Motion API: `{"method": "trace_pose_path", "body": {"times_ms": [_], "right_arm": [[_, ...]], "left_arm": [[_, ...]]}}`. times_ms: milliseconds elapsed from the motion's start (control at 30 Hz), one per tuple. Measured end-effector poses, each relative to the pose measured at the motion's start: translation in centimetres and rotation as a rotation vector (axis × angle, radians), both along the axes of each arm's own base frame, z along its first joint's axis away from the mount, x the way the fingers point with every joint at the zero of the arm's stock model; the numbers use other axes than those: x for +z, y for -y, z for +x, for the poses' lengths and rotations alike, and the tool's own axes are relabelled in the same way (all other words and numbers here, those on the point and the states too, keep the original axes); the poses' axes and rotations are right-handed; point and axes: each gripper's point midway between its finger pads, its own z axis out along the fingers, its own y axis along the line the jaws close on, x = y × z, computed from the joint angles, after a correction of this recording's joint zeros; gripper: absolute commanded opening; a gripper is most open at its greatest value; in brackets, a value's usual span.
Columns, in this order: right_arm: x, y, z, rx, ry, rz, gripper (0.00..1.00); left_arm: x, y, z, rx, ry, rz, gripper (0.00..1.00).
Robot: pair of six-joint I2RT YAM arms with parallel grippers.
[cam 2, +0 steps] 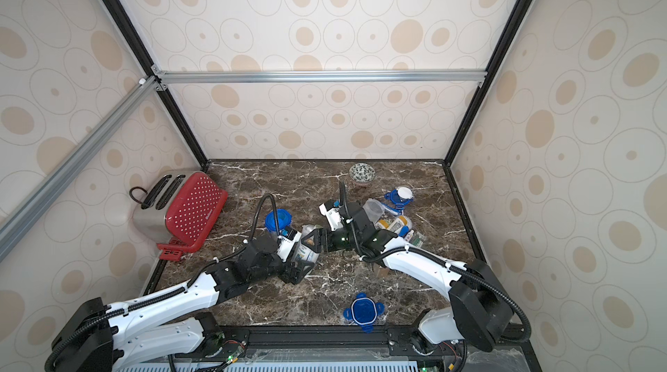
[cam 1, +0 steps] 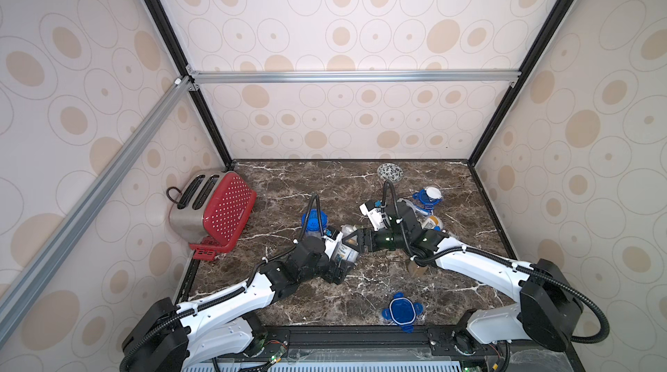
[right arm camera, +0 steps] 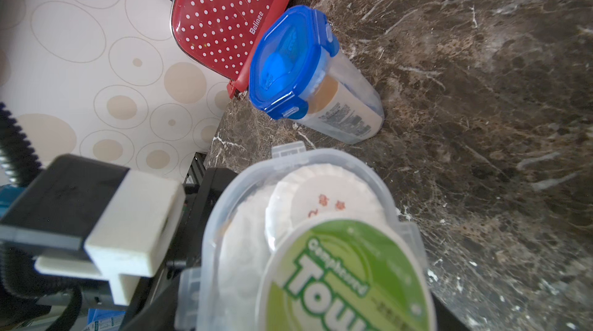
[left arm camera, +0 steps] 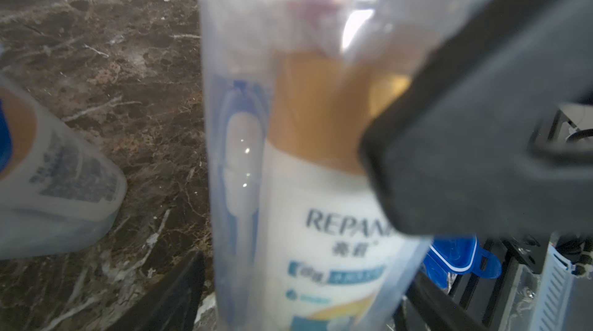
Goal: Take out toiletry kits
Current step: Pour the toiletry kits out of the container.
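A clear jar (cam 1: 347,248) without a lid hangs tilted at mid table between both arms. Through its wall I see kit items: a wrapped blue toothbrush (left arm camera: 237,159) and a gold-capped white bottle (left arm camera: 321,217). At its mouth sit a round white packet (right arm camera: 321,197) and a green-labelled round packet (right arm camera: 346,281). My right gripper (right arm camera: 298,313) is shut on the jar's mouth end. Around the jar's body stands my left gripper (left arm camera: 305,307), with a sliver of marble showing beside one finger. More kit items (cam 1: 431,223) lie loose at the right.
A closed jar with a blue lid (right arm camera: 308,72) stands near the red toaster (cam 1: 216,207). An empty jar (cam 1: 411,206) and a blue lid (cam 1: 429,195) lie at the right. Another blue lid (cam 1: 400,310) sits by the front edge. A patterned bowl (cam 1: 390,172) stands at the back, a small brown jar (cam 1: 418,269) under my right arm.
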Motion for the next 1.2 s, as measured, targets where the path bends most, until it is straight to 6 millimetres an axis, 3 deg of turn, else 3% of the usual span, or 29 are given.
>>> {"method": "trace_pose_path", "body": {"times_ms": [400,533,667,1000,1200], "right_arm": [[-1.5,-0.3,0.5,-0.014,-0.103,0.022,0.72],[-1.6,-0.3,0.5,-0.008,-0.118,0.03,0.87],[-1.7,-0.1,0.6,0.003,-0.106,0.02,0.94],[-4.1,2.9,3.8,-0.058,-0.016,-0.131,0.97],[-5.2,4.0,4.1,-0.063,0.018,-0.207,0.97]], "left_arm": [[-0.9,-0.2,-0.5,0.01,-0.033,-0.013,0.46],[-0.8,-0.5,-0.7,0.018,-0.043,-0.011,0.36],[-0.9,-0.7,-1.1,0.027,-0.091,0.005,0.3],[-3.6,-2.6,-3.5,0.067,-0.308,0.135,0.27],[-2.2,-2.1,-3.4,0.071,-0.373,0.18,0.28]]}}
